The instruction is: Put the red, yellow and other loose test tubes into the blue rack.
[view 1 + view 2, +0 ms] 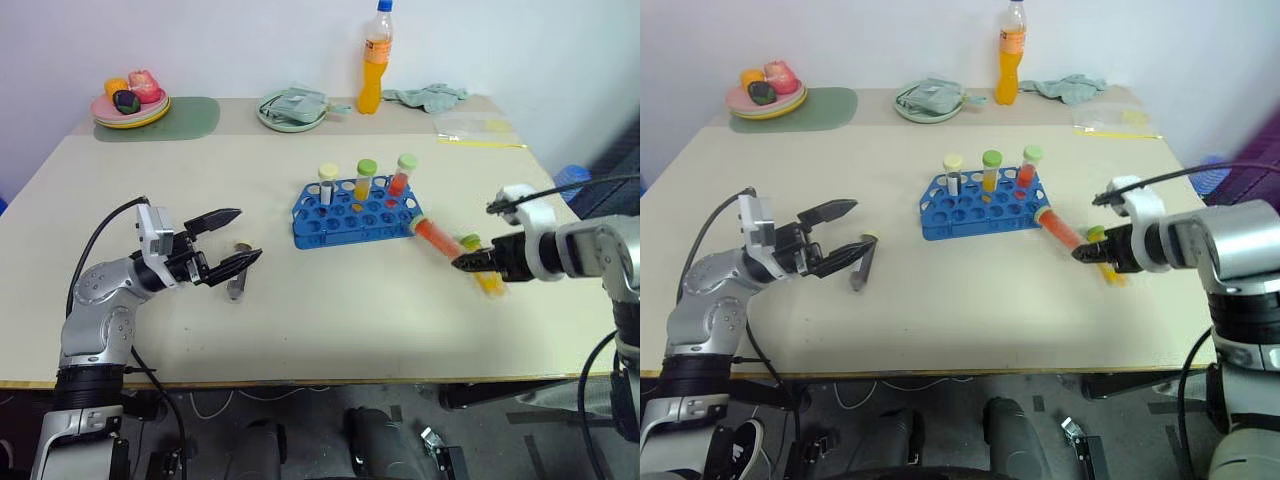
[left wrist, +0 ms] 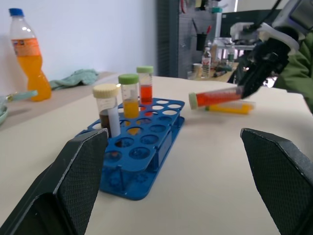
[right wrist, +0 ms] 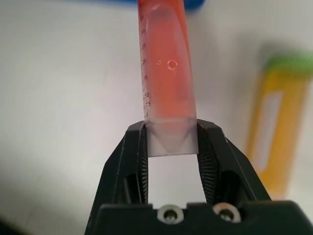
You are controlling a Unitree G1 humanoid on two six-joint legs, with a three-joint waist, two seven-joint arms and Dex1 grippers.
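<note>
The blue rack (image 1: 340, 222) stands mid-table with three capped tubes upright in its back row: grey (image 1: 327, 184), yellow (image 1: 364, 180) and red (image 1: 401, 175). To its right, my right gripper (image 1: 462, 262) is shut on the bottom end of a red test tube (image 3: 167, 73), which it holds slanted with the green cap toward the rack. A yellow test tube (image 1: 487, 276) lies on the table just beside that gripper. My left gripper (image 1: 248, 235) stands open left of the rack. A grey test tube (image 1: 238, 275) lies on the table close to its fingertips.
Along the table's far edge stand an orange drink bottle (image 1: 374, 62), a green plate (image 1: 274, 121) with a cloth, a plate of toy fruit (image 1: 130, 100) on a green mat (image 1: 190, 118), another cloth (image 1: 430, 96) and a clear bag (image 1: 476, 130).
</note>
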